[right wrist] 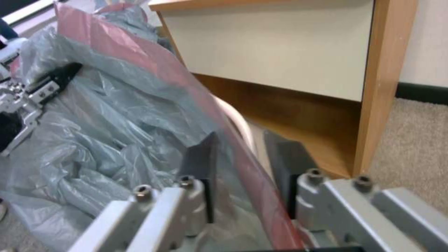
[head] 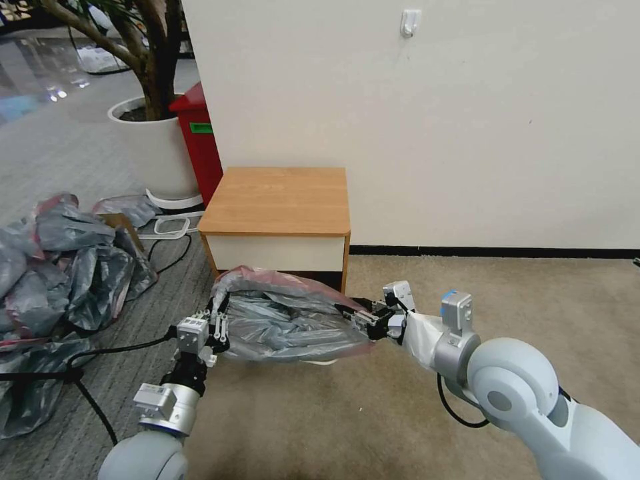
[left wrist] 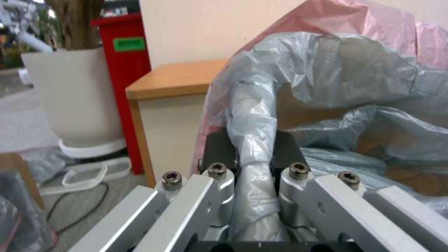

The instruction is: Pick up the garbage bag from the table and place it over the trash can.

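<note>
No legible text, brand, number or sign on any surface. The tall red bin point(head: 200, 143) beside the table's point(head: 277, 200) left edge carries a green rectangular label point(head: 201, 127) on its front, seen also from the left wrist point(left wrist: 128, 44); whatever is printed on it is too blurred to read

Glowing evenly under soft indoor light, with faint shadow pooling beneath the light-brown wooden bench point(head: 277, 200). Glaring off the glossy grey floor point(head: 40, 73) at far left. Bowing slightly toward the head view's edges. Blurring softly in both wrist views.
</note>
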Controlling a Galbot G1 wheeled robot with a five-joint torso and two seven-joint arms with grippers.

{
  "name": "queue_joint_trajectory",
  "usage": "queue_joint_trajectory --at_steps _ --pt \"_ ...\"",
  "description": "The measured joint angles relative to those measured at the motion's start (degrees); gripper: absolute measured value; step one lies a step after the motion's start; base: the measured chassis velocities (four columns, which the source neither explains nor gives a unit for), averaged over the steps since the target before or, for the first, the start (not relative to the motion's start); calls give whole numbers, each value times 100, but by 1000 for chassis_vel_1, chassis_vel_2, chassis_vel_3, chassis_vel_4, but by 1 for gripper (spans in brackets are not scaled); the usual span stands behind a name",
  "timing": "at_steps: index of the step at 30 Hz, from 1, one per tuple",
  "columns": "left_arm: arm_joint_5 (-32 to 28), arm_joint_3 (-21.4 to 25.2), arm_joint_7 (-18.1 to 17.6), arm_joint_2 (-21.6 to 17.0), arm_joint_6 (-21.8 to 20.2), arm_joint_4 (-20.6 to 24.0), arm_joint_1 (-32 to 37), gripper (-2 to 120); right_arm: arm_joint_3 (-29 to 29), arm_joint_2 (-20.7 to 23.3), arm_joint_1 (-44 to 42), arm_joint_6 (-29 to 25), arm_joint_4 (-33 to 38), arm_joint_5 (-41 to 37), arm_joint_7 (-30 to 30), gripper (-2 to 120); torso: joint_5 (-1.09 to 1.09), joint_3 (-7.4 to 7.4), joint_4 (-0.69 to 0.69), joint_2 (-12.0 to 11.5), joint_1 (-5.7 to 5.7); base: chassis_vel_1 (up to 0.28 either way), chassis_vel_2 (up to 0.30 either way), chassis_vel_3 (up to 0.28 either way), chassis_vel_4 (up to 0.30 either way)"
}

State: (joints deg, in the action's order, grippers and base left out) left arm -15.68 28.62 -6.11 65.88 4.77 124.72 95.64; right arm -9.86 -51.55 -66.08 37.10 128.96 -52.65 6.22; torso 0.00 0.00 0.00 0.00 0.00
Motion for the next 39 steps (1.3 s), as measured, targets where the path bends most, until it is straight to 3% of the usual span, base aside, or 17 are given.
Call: queue_joint_trajectory --at_steps 7,20,31,39 --pt "-160 -12 -13 -1 -79 -20 -3 8 12 -58 -26 -170 2 154 4 0 -1 0 0 0 0 0 0 0 0" --pt "-236 -25 15 -40 -153 -85 -12 8 16 -238 192 -254 -144 194 -5 0 0 0 0 0 0 0 0 0 0" --pt "-265 -20 343 -39 -89 -86 63 8 46 -250 634 -152 -716 11 -55 0 0 0 1 0 0 0 0 0 0" --pt "-717 8 400 -3 -77 -54 64 8 39 -143 716 84 -1212 -65 -467 0 0 0 0 0 0 0 0 0 0"
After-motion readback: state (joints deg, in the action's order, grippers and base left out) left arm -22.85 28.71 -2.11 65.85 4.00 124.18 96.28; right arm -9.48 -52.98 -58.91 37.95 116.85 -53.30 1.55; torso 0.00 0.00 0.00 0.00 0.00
